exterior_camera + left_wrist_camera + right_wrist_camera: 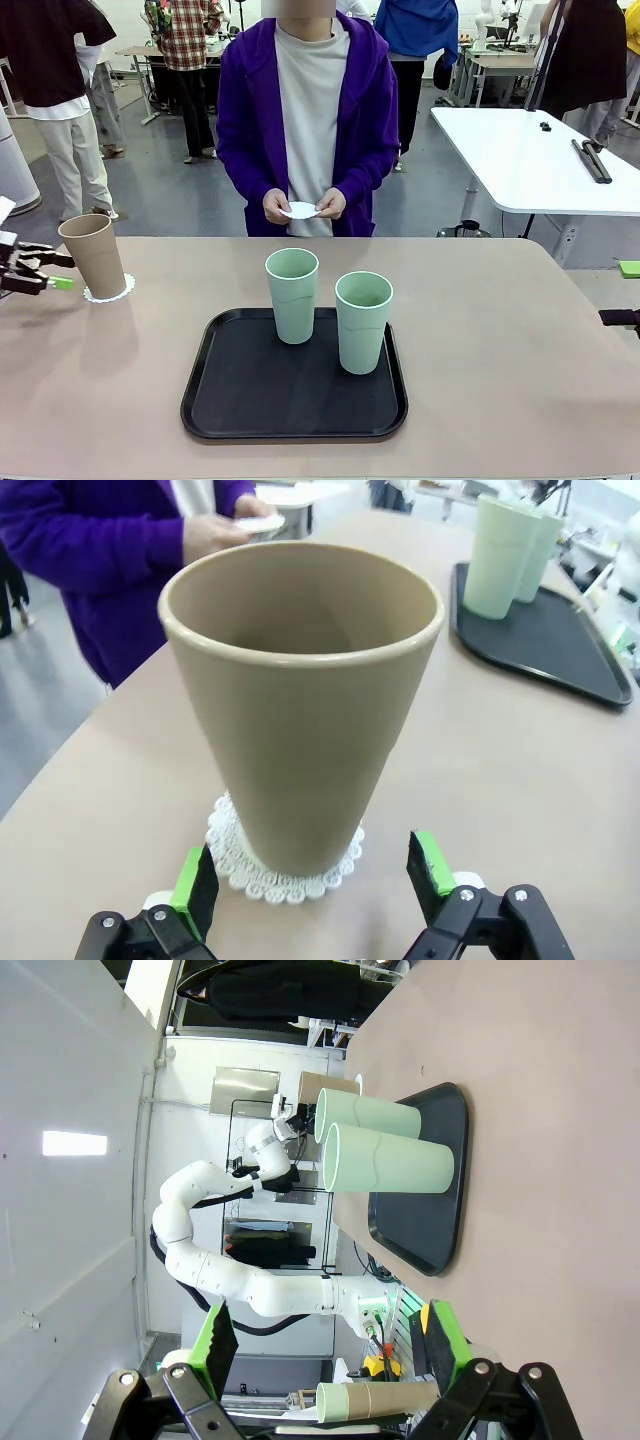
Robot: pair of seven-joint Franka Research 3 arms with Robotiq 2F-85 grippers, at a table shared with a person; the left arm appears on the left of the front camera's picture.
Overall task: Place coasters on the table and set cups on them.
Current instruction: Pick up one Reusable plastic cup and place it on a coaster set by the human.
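On the beige tabletop [500,330], the tan cup [93,255] stands on its doily coaster [110,296], the left end effector [62,271] wide open and empty just beside it; any sideways drift could tip the cup. The right end effector [327,1338] is likewise open, empty.

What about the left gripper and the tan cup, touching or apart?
Apart. Left wrist view: the open left gripper's pads flank the tan cup with clear gaps.

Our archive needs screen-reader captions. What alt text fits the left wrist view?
A tan cup stands upright on a lacy white coaster on the beige table, ahead of the open left claw, which is not touching it. Beyond, a person's hand holds another coaster and two mint cups stand on a black tray.
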